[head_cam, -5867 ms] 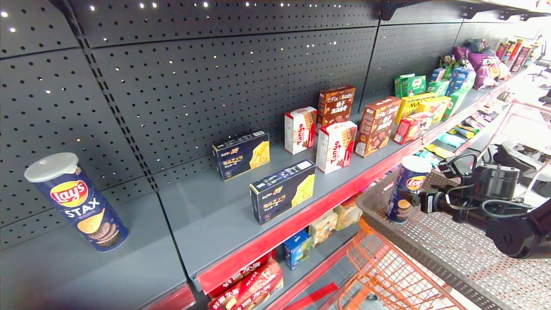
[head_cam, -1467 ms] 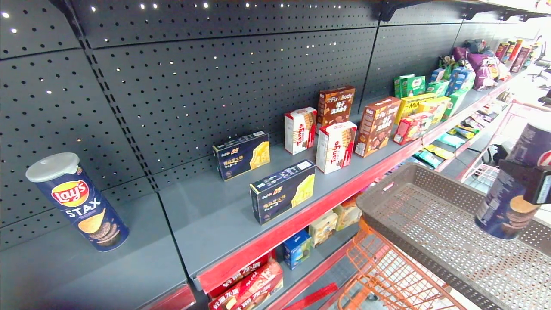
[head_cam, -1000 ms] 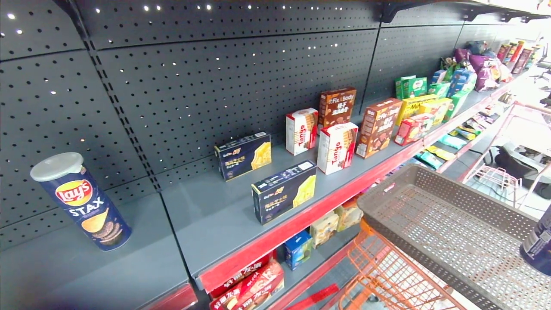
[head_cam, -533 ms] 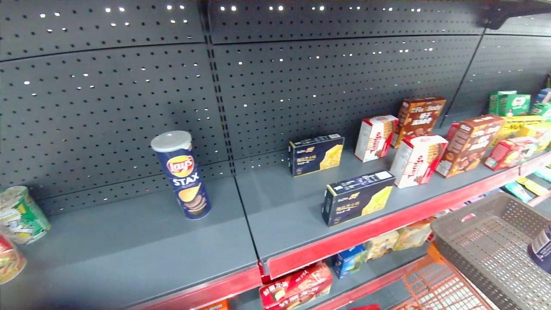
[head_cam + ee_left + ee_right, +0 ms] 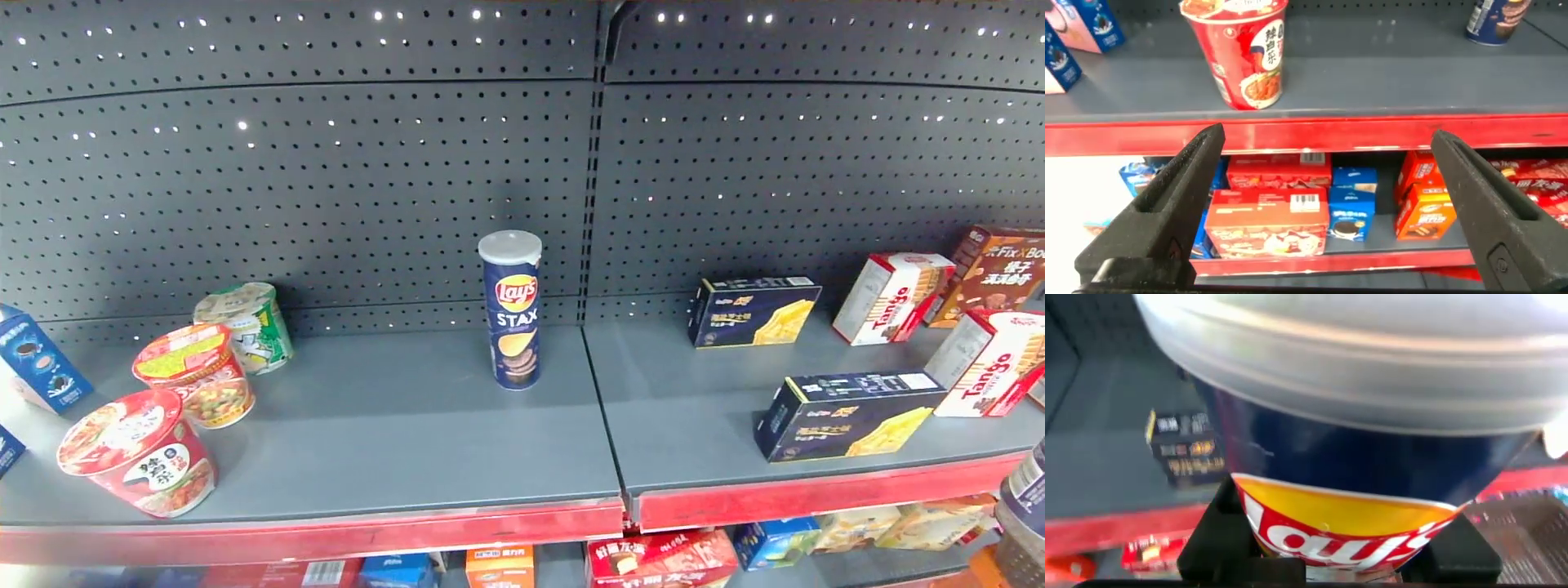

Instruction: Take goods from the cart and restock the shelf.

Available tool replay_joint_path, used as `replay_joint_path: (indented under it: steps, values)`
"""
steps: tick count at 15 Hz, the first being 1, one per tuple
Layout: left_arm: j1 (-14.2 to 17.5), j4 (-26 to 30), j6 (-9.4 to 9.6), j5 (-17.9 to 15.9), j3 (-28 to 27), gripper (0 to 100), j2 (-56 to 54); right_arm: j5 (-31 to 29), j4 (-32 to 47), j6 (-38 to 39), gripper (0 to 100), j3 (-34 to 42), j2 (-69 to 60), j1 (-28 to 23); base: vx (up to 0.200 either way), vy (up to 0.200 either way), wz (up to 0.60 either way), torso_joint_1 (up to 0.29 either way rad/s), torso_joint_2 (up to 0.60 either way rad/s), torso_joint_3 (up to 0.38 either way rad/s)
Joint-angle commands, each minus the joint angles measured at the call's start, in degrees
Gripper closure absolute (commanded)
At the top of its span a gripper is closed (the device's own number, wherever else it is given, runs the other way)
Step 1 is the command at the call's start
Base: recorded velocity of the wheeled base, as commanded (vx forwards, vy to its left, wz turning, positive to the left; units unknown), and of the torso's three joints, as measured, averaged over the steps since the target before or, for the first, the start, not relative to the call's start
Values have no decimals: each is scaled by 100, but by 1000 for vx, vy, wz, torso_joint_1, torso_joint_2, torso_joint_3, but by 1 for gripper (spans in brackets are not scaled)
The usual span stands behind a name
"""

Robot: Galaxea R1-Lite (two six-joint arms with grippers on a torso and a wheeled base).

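In the head view, one crisp can (image 5: pixel 510 309) is seen standing upright on the grey shelf (image 5: pixel 367 425), close to the pegboard (image 5: pixel 326 163) and just beside the seam between two shelf boards. Three cup noodles (image 5: pixel 196 371) are set to its left, and dark blue boxes (image 5: pixel 845 415) and red-and-white boxes (image 5: pixel 894 298) to its right. A second crisp can (image 5: pixel 1027 488) is caught at the right edge, in front of and below the shelf's red lip. In the left wrist view, the left gripper (image 5: pixel 1325 137) is held before that red lip with its fingers spread wide and nothing between them. A red cup noodle (image 5: pixel 1237 49) is seen on the shelf beyond. In the right wrist view, the right gripper (image 5: pixel 1343 551) is clamped on the second crisp can, a black finger pressed to each side of its body.
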Motion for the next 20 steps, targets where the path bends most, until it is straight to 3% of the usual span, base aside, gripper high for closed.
replay_joint_path:
  steps: [1,2,3,4,8,11,14,15,17,18,20]
  values:
    - [4,0,-4,1,-6,0,-1,-19,515,-10,100,23,-459,88,0,0,0,0,0,0]
    - [4,0,-4,1,-6,0,-1,-19,515,-10,100,23,-459,88,0,0,0,0,0,0]
    - [4,0,-4,1,2,0,-1,-54,1367,-10,100,-328,-793,413,0,0,0,0,0,0]
    - [4,0,-4,-7,-6,0,-1,-159,1578,-2,100,-408,-819,518,0,0,0,0,0,0]
    - [4,0,-4,-7,-6,0,8,-651,1306,42,100,-320,-608,1099,0,0,0,0,0,0]
    - [4,0,-4,1,2,0,-1,-731,972,42,100,-320,-546,1213,0,0,0,0,0,0]
    - [4,0,-4,1,-6,0,-1,-1539,691,174,100,-293,-406,1503,0,0,0,0,0,0]
    - [4,0,-4,-7,2,0,-1,-1548,655,288,100,-372,-300,1582,0,0,0,0,0,0]
    - [4,0,-4,1,-6,0,-1,-1232,497,526,100,-416,-98,1661,0,0,0,0,0,0]
    - [4,0,-4,1,-6,0,8,-581,427,341,100,-469,104,1600,0,0,0,0,0,0]
    - [4,0,-4,1,-6,0,-1,-177,383,86,100,-495,324,1415,0,0,0,0,0,0]
